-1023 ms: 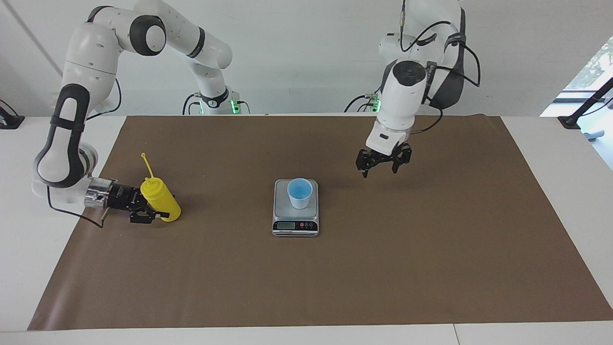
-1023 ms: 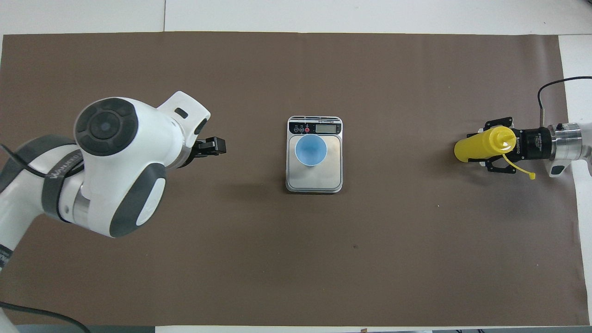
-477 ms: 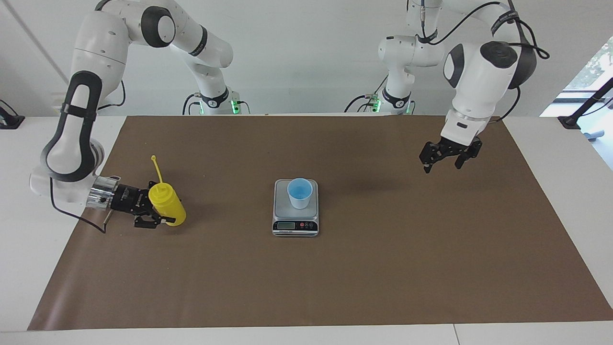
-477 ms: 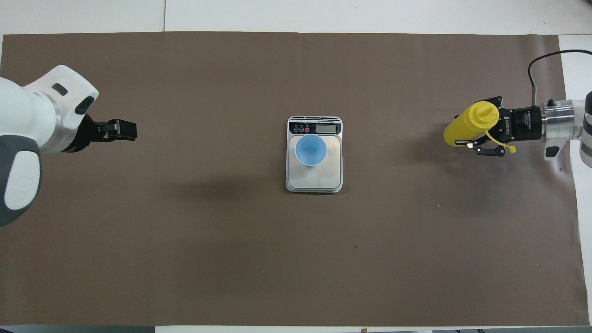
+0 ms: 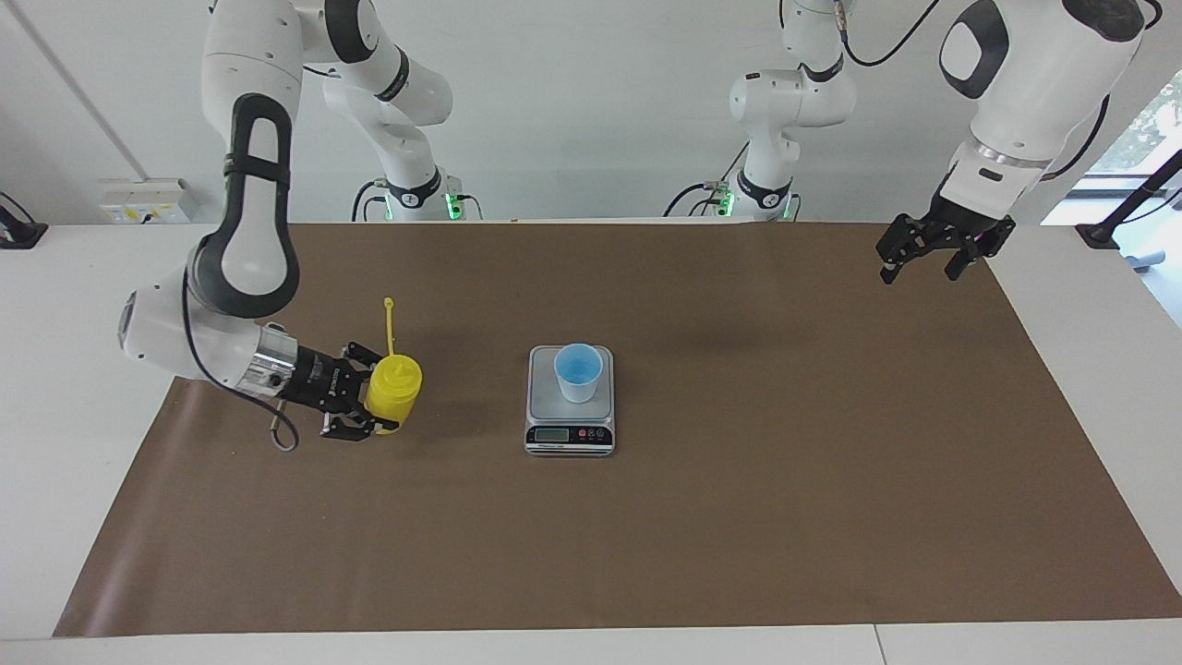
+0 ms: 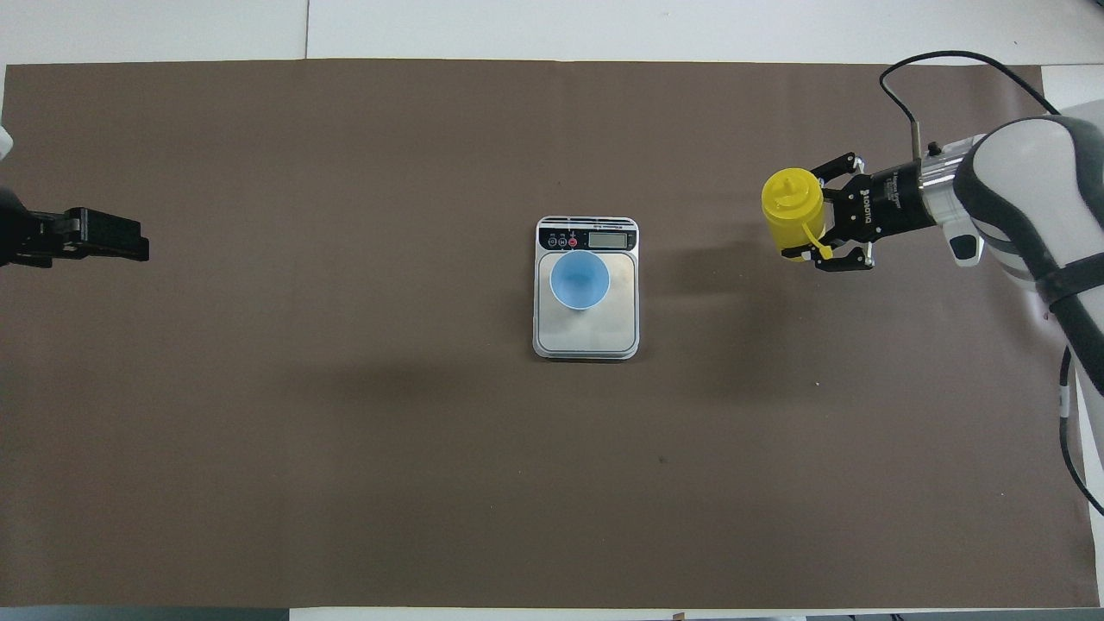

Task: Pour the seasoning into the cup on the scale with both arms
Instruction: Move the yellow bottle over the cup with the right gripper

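Yellow plastic squeeze bottle (image 5: 394, 392) gripped upright in our right pincer (image 5: 358, 406).
Blue paper cup (image 5: 578, 371) on the silver scale (image 5: 570, 434) stands mid-table; left pincer (image 5: 933, 249) waits open.

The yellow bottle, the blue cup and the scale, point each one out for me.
yellow bottle (image 5: 395, 388): facing view, on its upper body below the nozzle.
blue cup (image 5: 578, 372): facing view, on its blue inside.
scale (image 6: 604, 326): overhead view, on the bare steel platform beside the cup.

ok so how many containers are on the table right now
2. The cup stands on the scale mid-table. The seasoning bottle is held by the right gripper toward the right arm's end. Nothing seems hidden.
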